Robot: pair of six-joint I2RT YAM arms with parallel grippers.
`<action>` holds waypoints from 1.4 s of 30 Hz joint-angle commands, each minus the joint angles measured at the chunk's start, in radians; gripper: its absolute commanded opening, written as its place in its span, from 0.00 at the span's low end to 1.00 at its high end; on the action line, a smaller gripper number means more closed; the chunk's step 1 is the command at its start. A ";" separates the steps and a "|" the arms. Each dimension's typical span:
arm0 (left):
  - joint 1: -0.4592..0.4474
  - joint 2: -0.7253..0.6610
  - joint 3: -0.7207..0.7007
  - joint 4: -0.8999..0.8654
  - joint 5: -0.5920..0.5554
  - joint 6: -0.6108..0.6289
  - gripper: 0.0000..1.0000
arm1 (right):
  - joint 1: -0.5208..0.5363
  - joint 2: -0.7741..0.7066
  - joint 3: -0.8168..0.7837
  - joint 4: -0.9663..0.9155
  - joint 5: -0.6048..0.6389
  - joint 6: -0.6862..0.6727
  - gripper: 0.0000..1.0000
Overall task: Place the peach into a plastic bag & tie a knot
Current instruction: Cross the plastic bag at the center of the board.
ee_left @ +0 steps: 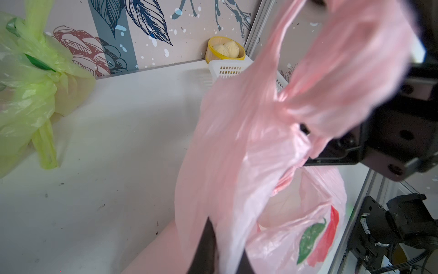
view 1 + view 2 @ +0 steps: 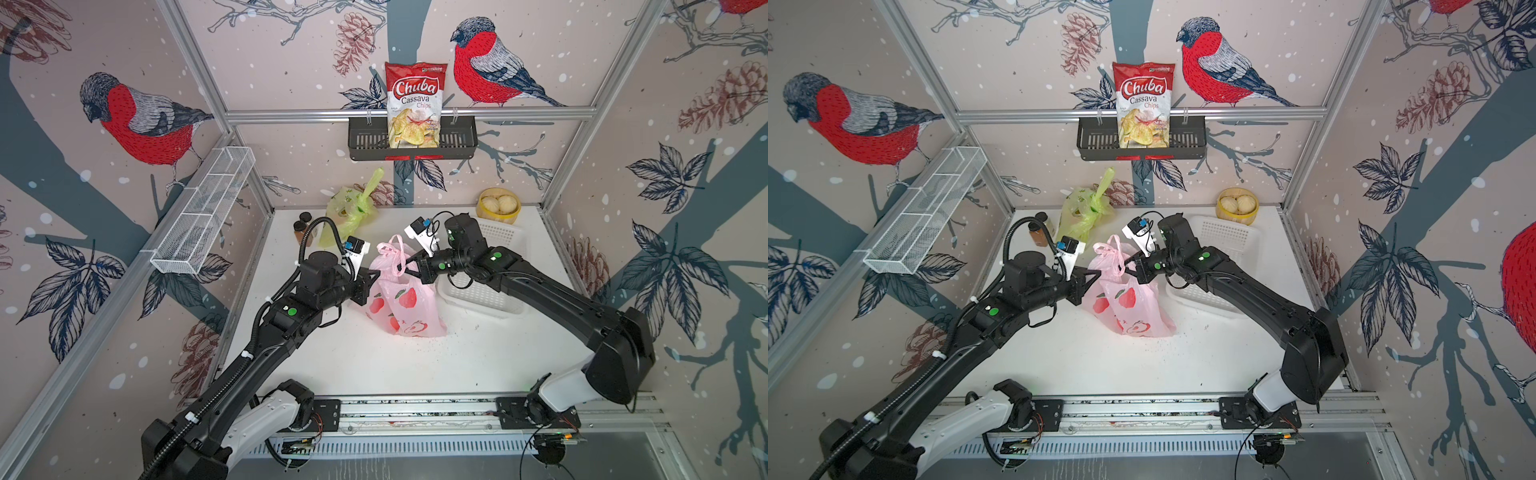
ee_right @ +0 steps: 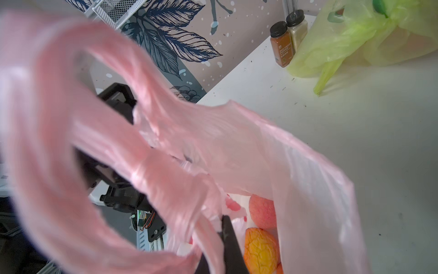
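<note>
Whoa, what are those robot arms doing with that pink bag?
Two arms work on a pink plastic bag printed with fruit, standing on the white table. A pink-red peach already lies inside. The jaws of the right arm pinch a handle loop; the left arm reaches in from the bag's other side. No finished knot shows.

Wrist views: the handles [image 3: 47, 142] of the pink plastic bag [image 2: 401, 299] hang right at both lenses and are badly blurred.

Left gripper [image 2: 374, 275]: tips visible against the film in both top views. One dark finger [image 1: 205, 251] is cut by the frame edge. Cannot tell whether it grips.

Right gripper [image 2: 409, 266]: fingertip [image 3: 227, 223] is buried in bunched film.

Peach [image 3: 262, 211] is half covered by the bag wall. Orange-yellow fruit [image 3: 259, 251] is cropped at the edge.

White basket [image 2: 482, 297] sits partly behind the right arm [image 2: 540, 299].
</note>
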 commanded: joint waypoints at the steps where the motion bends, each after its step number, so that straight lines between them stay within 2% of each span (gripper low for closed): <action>1: 0.000 -0.006 0.052 -0.056 -0.102 0.028 0.51 | 0.010 -0.005 0.005 0.011 0.005 -0.009 0.00; 4: 0.001 -0.035 0.086 -0.083 -0.150 0.039 0.69 | 0.017 -0.004 0.009 0.007 0.002 -0.015 0.00; 9: 0.019 -0.088 0.100 -0.036 -0.131 0.074 0.90 | 0.030 0.008 0.025 -0.010 0.001 -0.026 0.00; 12: 0.053 -0.059 0.147 0.010 -0.035 0.077 0.95 | 0.038 0.011 0.035 -0.019 0.001 -0.032 0.00; 17: 0.134 0.077 0.217 0.048 0.150 0.047 0.95 | 0.046 0.016 0.045 -0.027 -0.001 -0.038 0.00; 21: 0.185 0.163 0.221 0.133 0.386 -0.036 0.96 | 0.052 0.020 0.046 -0.031 -0.003 -0.045 0.00; 24: 0.204 0.190 0.205 0.167 0.481 -0.068 0.96 | 0.052 0.021 0.046 -0.032 -0.005 -0.047 0.00; 28: 0.234 0.192 0.147 0.281 0.665 -0.158 0.96 | 0.052 0.021 0.048 -0.032 -0.009 -0.051 0.00; 34: 0.234 0.237 0.143 0.222 0.701 -0.127 0.95 | 0.052 0.023 0.052 -0.032 -0.015 -0.057 0.00; 42: 0.230 0.286 0.154 0.211 0.727 -0.127 0.78 | 0.052 0.030 0.060 -0.033 -0.018 -0.055 0.00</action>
